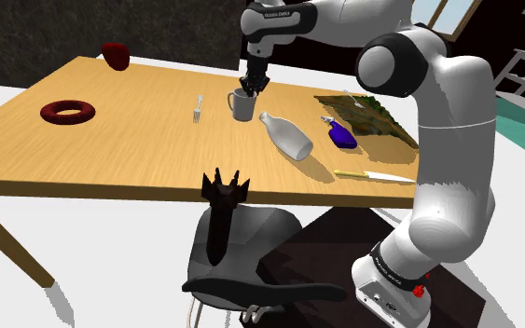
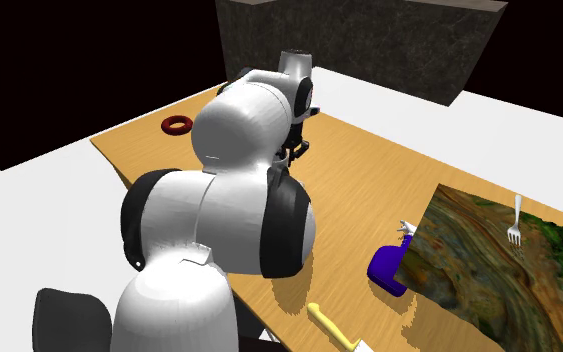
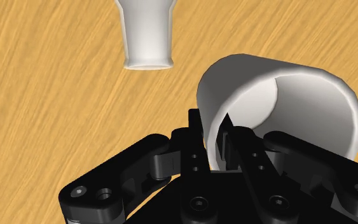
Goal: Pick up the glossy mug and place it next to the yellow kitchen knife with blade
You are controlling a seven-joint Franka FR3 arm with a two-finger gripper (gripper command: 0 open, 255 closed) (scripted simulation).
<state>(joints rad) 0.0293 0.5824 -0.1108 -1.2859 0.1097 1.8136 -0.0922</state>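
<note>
Grey mug stands on the bench near the white bottle. Our claw pinches its rim wall, nearly closed. We should lift straight up, keeping it level, before carrying it toward the knife.

Red ring, fork, white bottle lying on wood table; blk chair nearby.

Nothing here reads clearly. A line of small pale lettering runs along the dark band of the white arm, too fine to make out.
</note>
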